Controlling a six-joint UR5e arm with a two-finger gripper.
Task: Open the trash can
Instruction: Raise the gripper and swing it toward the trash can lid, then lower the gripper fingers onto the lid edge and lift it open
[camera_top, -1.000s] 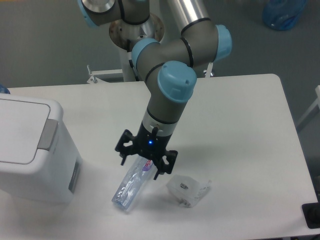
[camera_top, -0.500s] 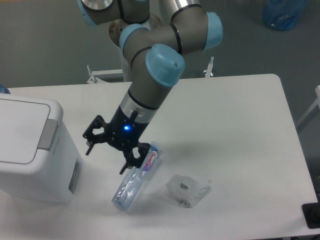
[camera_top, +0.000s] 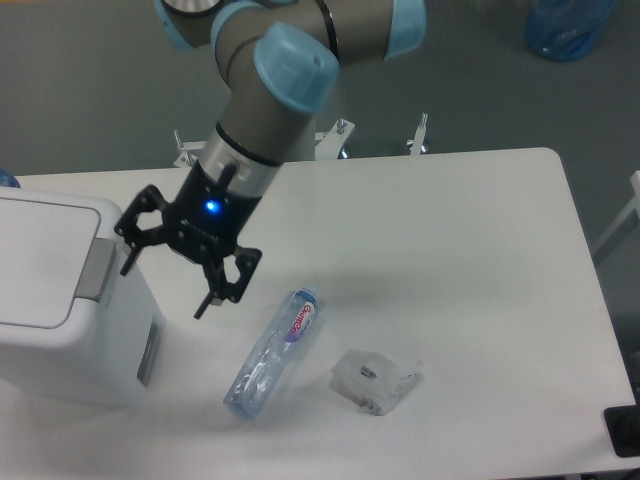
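At the left edge of the frame the trash can (camera_top: 60, 300) stands on the tabletop (camera_top: 450, 250), a stiff, smooth plastic box whose light lid likely yields at its grey strip (camera_top: 96, 268), beside the empty, spread-fingered pincer (camera_top: 167, 272).

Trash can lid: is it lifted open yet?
No, the flat white lid lies closed on the trash can, and the open gripper hangs beside it without touching.
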